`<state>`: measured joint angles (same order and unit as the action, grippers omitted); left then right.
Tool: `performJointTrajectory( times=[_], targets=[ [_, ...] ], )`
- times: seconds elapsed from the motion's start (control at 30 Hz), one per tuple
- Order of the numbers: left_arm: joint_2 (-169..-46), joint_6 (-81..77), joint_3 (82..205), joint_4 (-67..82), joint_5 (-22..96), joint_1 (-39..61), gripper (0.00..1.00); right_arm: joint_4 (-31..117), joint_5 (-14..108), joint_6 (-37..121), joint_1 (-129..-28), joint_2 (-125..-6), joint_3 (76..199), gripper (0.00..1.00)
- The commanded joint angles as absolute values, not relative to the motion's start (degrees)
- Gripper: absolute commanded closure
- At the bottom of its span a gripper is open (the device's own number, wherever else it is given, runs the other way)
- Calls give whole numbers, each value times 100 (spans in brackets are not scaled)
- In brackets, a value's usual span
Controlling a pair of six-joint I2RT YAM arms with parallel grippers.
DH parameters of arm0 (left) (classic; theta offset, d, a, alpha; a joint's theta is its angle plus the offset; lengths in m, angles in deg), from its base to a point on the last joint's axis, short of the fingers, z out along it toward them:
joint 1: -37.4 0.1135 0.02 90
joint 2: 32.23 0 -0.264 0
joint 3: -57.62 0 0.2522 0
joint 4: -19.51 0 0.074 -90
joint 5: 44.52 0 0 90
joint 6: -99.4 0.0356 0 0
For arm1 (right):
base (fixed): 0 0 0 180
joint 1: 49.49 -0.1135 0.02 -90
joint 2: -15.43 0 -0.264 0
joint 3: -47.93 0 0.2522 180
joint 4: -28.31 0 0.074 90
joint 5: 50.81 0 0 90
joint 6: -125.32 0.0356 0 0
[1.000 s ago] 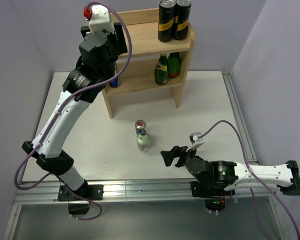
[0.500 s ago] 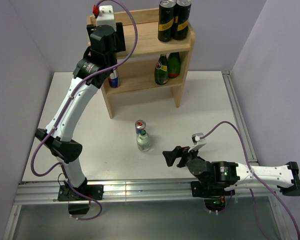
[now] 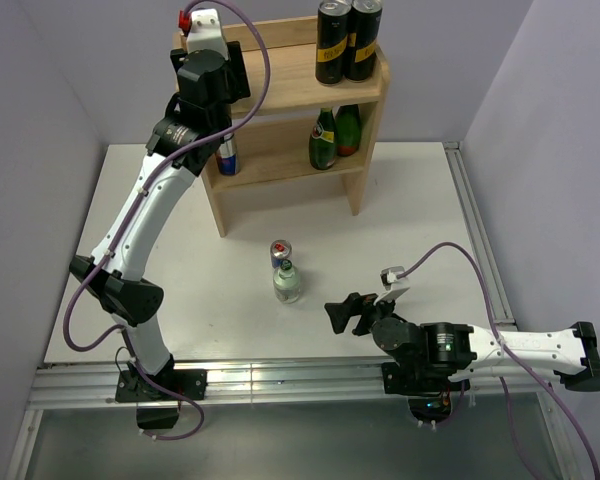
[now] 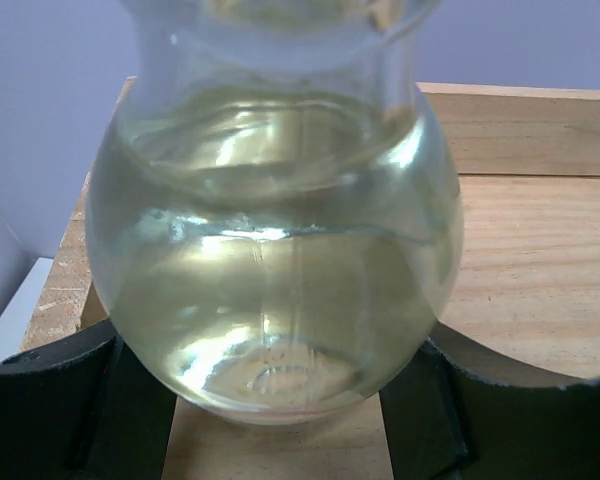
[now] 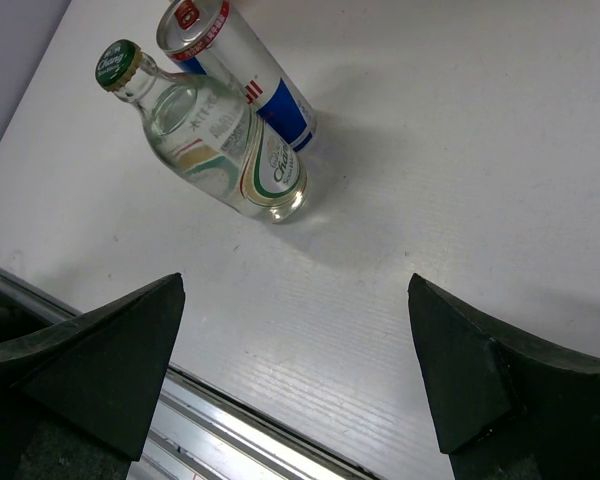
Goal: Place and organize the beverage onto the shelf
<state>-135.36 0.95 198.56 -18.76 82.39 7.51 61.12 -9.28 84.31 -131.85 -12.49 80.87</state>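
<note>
Left gripper is clamped on a clear bottle, its dark fingers pressed on either side of the round lower body; pale liquid fills the glass. The bottle is upright over the left part of the shelf top board, well short of the raised back rim (cannot tell whether its base touches the wood). From above, the left gripper is at the shelf top, left end, with the arm reaching up from the near-left base. On the same board, at the right end, two black cans stand touching each other. On the lower tier, a shelved can, blue-silver, is at the left, and two green bottles stand side by side at the right. Right gripper is spread wide and grasps nothing, low over the table near its near edge; its fingers frame bare tabletop. Ahead of it, towards mid-table, the other clear bottle with a green cap stands just beside a loose can; from above, the bottle is nearer the arms, the can just behind it.
</note>
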Motion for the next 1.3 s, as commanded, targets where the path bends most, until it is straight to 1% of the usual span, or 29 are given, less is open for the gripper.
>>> performJointTrajectory(
  times=[0.0, 0.03, 0.1, 0.13, 0.23, 0.53, 0.87, 0.93, 1.0, 1.27],
  targets=[
    [-13225, 228, 19918, -1376, 8705, 1024, 61, 6097, -1135, 8480, -13219, -1260, 8164, 0],
    [-13225, 245, 19900, -1367, 8705, 1024, 53, 6105, -1126, 8480, -13219, -1260, 8173, 0],
    [-13225, 245, 19865, -1350, 8688, 1024, 44, 6132, -1126, 8489, -13228, -1252, 8182, 0],
    [-13199, 263, 19830, -1349, 8688, 1024, 34, 6149, -1126, 8506, -13228, -1260, 8182, 0],
    [-13199, 263, 19794, -1323, 8688, 1024, 24, 6176, -1135, 8515, -13228, -1234, 8190, 0],
    [-13199, 272, 19751, -1367, 8661, 1024, 16, 6272, -1135, 8559, -13219, -1146, 8138, 0],
    [-12874, 122, 19408, -1402, 8556, 1007, 13, 6176, -1126, 8621, -13219, -1173, 8041, 0],
    [-12795, 105, 19338, -1455, 8538, 989, 5, 6158, -1126, 8621, -13219, -1173, 8032, 0],
    [-12707, 87, 19276, -1534, 8547, 937, 1, 6149, -1126, 8603, -13228, -1173, 8032, 0],
    [-12145, 34, 18740, -1455, 8679, 699, 1, 6176, -1108, 8638, -13219, -1155, 8023, 0]
  ],
)
